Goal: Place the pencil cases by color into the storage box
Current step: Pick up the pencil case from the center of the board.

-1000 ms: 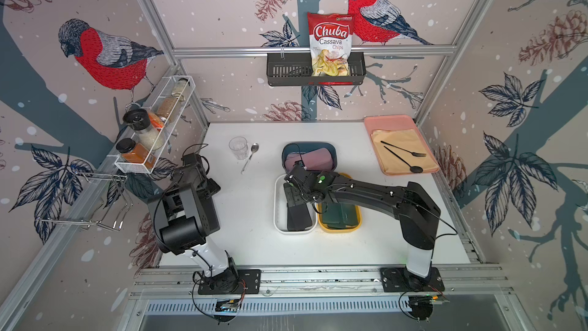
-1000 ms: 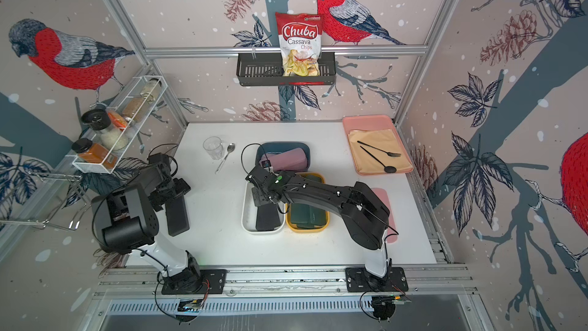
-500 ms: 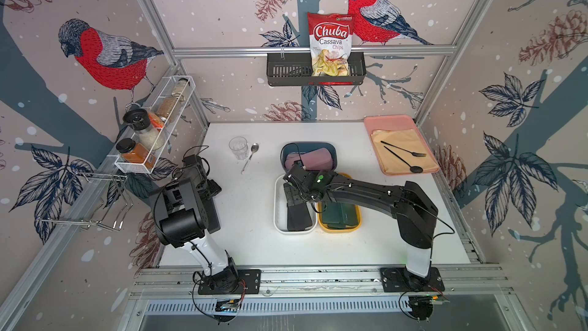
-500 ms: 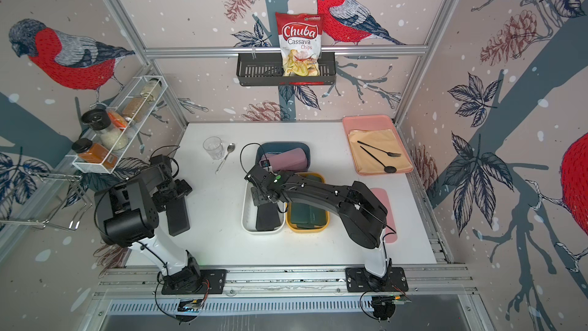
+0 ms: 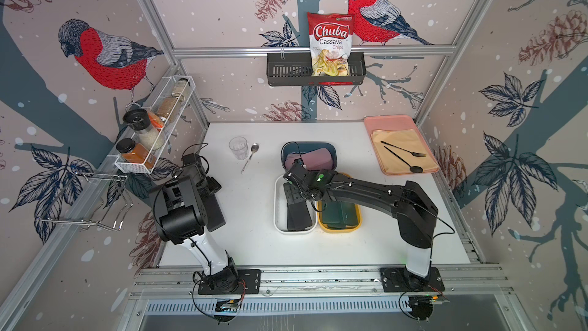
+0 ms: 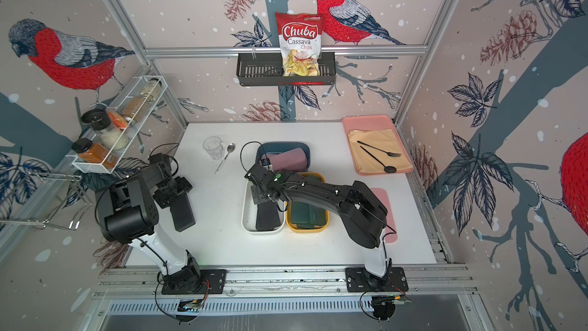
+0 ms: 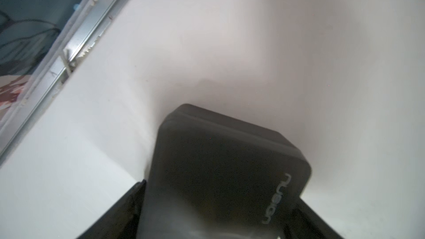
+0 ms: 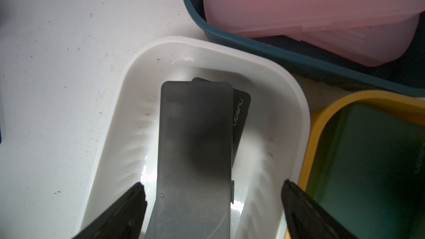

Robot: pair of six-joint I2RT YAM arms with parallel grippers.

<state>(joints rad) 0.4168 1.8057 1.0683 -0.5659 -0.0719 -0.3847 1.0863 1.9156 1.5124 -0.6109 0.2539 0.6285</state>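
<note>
The left gripper is closing around a black case, well off to the left of the white tub. The right gripper hangs wide open over the white tub and holds nothing (black cases lie inside, under it). Pink cases sit in the blue tub just behind the white tub, green cases in the yellow tub just right of it, and one pink case farther right.

The left arm is folded above its base, the left pincer closing around a black pencil case, while the right arm reaches far forward, the right pincer spread wide, pointing down.
</note>
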